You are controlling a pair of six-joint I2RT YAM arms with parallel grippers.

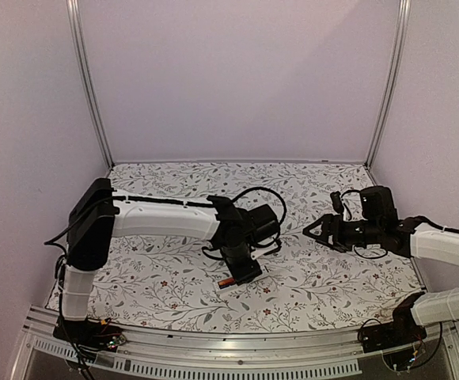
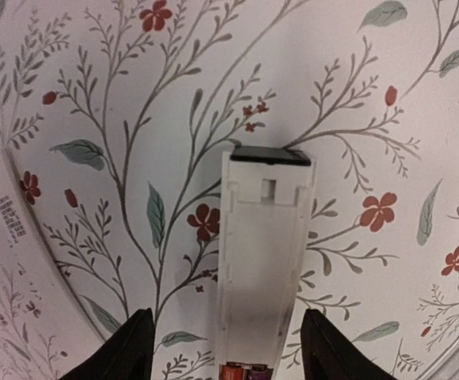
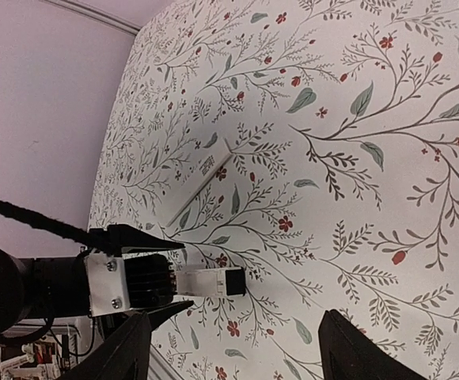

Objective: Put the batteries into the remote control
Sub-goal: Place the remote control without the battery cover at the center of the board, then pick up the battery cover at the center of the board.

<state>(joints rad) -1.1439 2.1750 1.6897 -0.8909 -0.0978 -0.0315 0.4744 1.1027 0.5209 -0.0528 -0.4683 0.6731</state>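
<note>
The remote control lies back-up on the floral cloth with its battery bay open and its black end pointing away. Two batteries, one reddish and one purple, sit in the bay at the bottom edge of the left wrist view. My left gripper is open. Its fingers straddle the remote with a gap on each side. In the top view the left gripper hovers over the remote. My right gripper is open and empty, to the right of the remote.
A flat thin white strip lies on the cloth left of the remote; it also shows in the right wrist view. A black cable loops over the left wrist. Pale walls and metal frame posts enclose the table.
</note>
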